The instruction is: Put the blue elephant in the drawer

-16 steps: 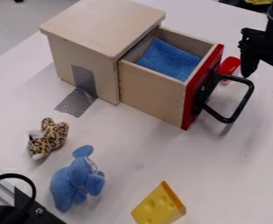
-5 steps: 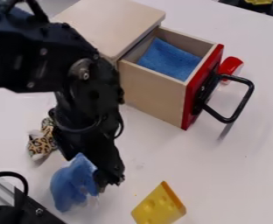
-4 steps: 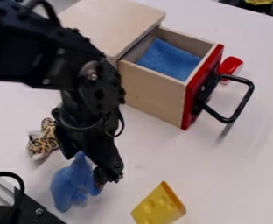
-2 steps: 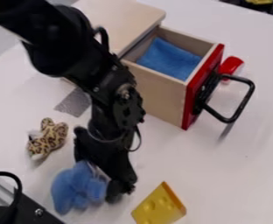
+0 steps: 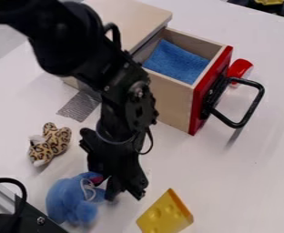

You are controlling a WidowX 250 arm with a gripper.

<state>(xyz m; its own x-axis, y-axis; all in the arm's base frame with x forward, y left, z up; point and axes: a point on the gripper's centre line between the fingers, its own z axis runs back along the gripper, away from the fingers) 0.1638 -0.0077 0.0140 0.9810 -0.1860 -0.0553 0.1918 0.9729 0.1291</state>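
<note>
- While my pincer [image 5: 124,193] has shifted only slightly toward the right of the view, the blue elephant [image 5: 68,202] has turned and slid a little leftward; its pale loop [image 5: 87,189] now lies lower, and a dark pink patch [image 5: 96,180] shows near its head.
- That turn looks to me like a nudge rather than a lift: the toy seems to rest on the table [image 5: 230,182], close against my pincer's left side in the view.
- Whether I am wide or narrow, or have any of the plush pinched, I cannot tell from here.
- For the task, little is gained so far: the drawer [image 5: 174,107] stands pulled out, ready, with a blue cloth [image 5: 176,63] inside, but the elephant is well apart from it.
- Next, I judge, I should line up over its body and get a sure grip before rising; soft plush should squash easily but may roll away if I catch only its edge.
- Pushing further could drive it into the black metal piece [image 5: 32,218] beside it.
</note>
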